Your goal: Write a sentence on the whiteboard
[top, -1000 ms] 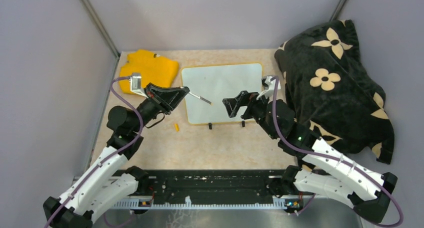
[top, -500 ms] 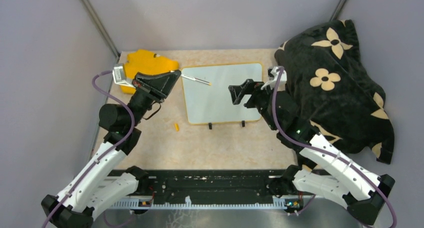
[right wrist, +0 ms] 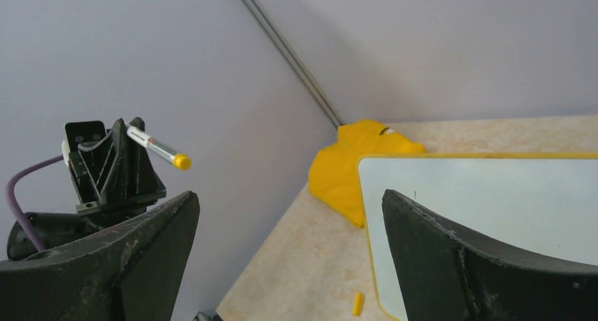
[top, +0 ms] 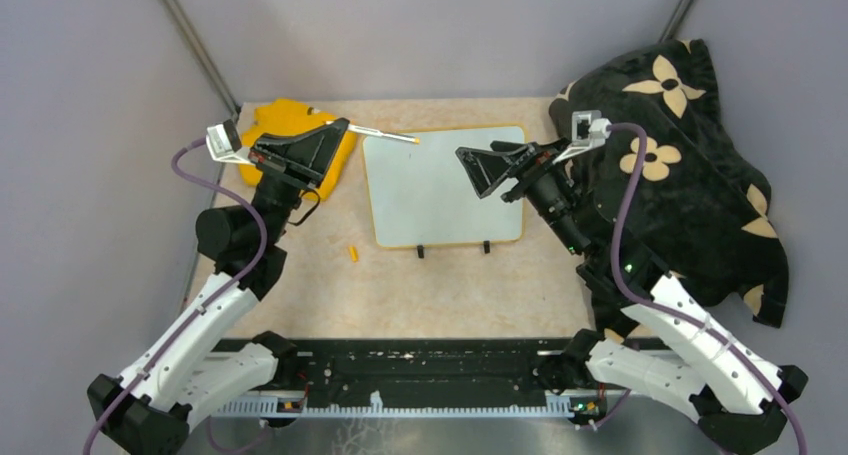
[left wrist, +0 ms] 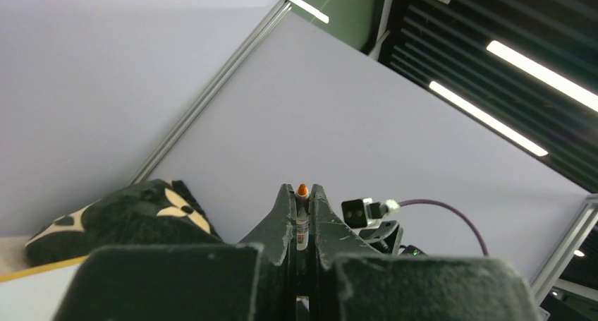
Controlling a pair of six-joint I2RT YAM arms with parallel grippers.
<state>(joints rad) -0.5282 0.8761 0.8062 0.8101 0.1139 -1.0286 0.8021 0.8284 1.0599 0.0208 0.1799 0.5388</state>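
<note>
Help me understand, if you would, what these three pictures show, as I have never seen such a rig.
Two robot arms are bolted at a table's near edge. One picture comes from a camera overhead; the other two come from cameras on each wrist. The left end effector is shut on a slim marker pen with a yellow-orange tip, held in the air. The right end effector is open and empty over the flat white whiteboard with a yellow-orange rim, which looks blank. Also lying there: a crumpled yellow cloth, what looks like a small yellow-orange pen cap and a black flowered blanket.
</note>
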